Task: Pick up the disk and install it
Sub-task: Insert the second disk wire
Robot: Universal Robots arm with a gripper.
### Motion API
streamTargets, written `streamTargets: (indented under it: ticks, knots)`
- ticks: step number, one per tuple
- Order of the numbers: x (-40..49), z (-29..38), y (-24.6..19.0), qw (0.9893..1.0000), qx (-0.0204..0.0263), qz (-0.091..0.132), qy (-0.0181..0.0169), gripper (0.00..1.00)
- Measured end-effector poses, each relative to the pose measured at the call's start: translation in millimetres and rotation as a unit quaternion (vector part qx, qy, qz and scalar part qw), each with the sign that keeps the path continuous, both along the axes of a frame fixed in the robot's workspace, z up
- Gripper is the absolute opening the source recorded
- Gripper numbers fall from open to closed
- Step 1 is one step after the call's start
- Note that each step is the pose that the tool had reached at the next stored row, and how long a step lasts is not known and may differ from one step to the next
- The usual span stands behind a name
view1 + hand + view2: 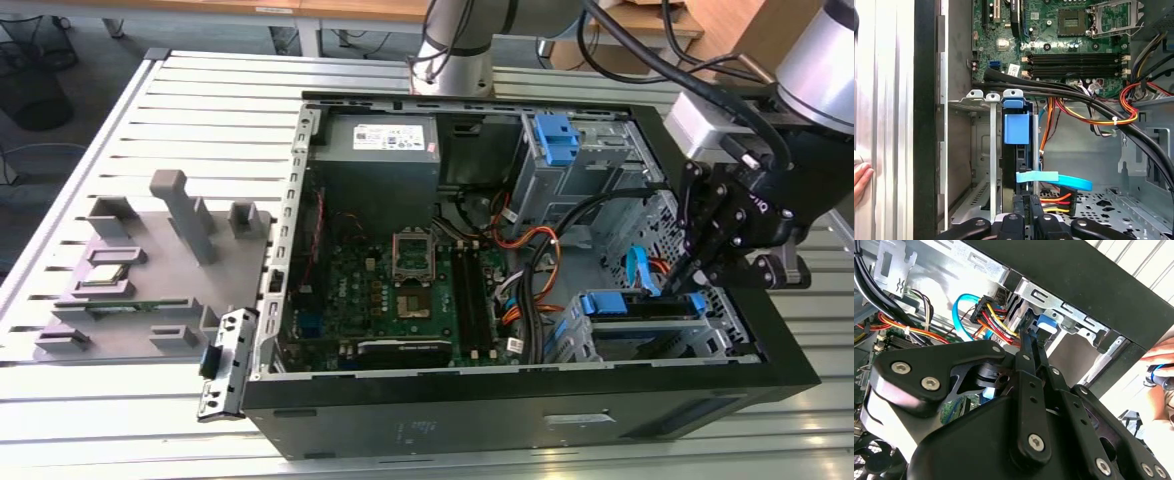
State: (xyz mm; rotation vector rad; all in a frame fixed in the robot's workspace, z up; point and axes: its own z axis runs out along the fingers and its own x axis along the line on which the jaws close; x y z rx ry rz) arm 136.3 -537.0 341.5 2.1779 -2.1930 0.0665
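1. Inside the open computer case (787, 375) on the slatted table (200, 110), the disk (1016, 129) already stands edge-on in the metal drive cage (979, 150) at the corner nearest the exterior view's right, its blue carrier bracket showing between the cage rails.
2. By my reading, the pick-up is done and the install is far along or finishing; whether the carrier is fully seated I cannot tell.
3. The tool (705, 272) hangs just above that cage, over the blue SATA cable (1066, 179) and the power plug (1051, 202).
4. Its fingers (1030, 347) are pressed close together in the second wrist view, reaching down beside the carrier; nothing is visibly pinched between them, and contact with the carrier is unclear.
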Motion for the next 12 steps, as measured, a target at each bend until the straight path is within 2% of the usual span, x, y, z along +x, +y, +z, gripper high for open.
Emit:
streamTargets:
  ticks: [6,12]
  knots:
    - [-2.0,-0.1,-2.5,1.0000,0.0010,0.000,-0.0015,0.17]
    - [-4.1,-0.8,-6.2,1.0000,0.0059,0.000,-0.0051,0.17]
